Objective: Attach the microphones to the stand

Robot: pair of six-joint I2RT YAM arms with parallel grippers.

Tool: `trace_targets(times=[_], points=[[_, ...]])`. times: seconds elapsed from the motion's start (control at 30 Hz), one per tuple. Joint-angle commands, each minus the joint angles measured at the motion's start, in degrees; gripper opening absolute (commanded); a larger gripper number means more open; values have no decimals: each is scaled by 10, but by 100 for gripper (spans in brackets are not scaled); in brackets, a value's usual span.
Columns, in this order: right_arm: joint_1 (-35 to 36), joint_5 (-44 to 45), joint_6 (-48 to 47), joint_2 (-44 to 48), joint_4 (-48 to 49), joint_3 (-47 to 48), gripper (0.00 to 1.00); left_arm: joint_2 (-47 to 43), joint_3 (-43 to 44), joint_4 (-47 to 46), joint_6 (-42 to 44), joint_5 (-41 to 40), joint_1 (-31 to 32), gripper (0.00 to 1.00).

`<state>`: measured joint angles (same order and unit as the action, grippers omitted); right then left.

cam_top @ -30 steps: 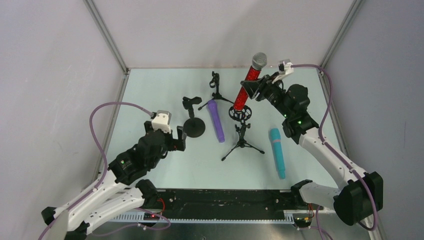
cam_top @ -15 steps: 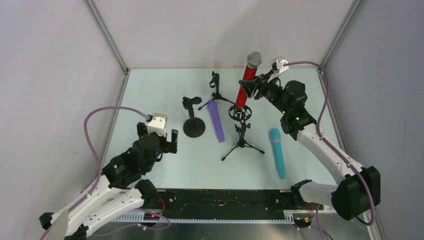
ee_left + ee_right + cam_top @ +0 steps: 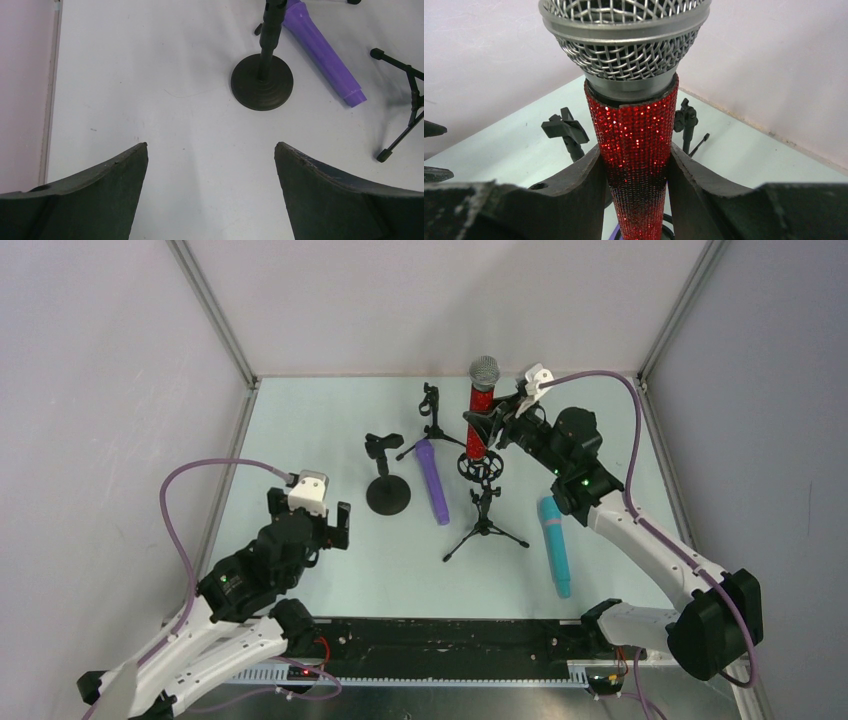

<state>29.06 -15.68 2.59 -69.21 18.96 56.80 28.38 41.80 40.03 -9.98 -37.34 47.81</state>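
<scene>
**Figure.** The right gripper [image 3: 636,192] is closed on the red mic [image 3: 480,412] around its lower body. It holds the mic upright, mesh head up, toward the far edge of the tabletop [image 3: 330,420]. The mic's tail points down at the ring mount [image 3: 481,468] directly below, and we judge that this vertical hold lines the shaft up with the ring for seating. We cannot tell whether the tail has entered the ring. The left gripper [image 3: 211,145] hangs over the near-left part of the tabletop, its jaws wide apart and empty. It faces the round-base stand [image 3: 262,82] and the purple mic [image 3: 320,50], which lies flat just beside that stand and well ahead of the fingers. We read this as readiness for a later pick. The teal mic [image 3: 554,545] lies flat near the right edge, parallel to it and apart from both grippers. Neither it nor the purple mic is on a stand.
</scene>
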Motion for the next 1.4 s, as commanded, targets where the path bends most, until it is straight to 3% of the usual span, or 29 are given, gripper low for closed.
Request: trace_targets(times=[0.0, 1.37], points=[[5, 17, -21, 11, 68, -10, 0, 8, 7, -5, 11, -14, -2, 100], [-12, 17, 8, 26, 92, -84, 0, 34, 13, -3, 8, -19, -2, 100]])
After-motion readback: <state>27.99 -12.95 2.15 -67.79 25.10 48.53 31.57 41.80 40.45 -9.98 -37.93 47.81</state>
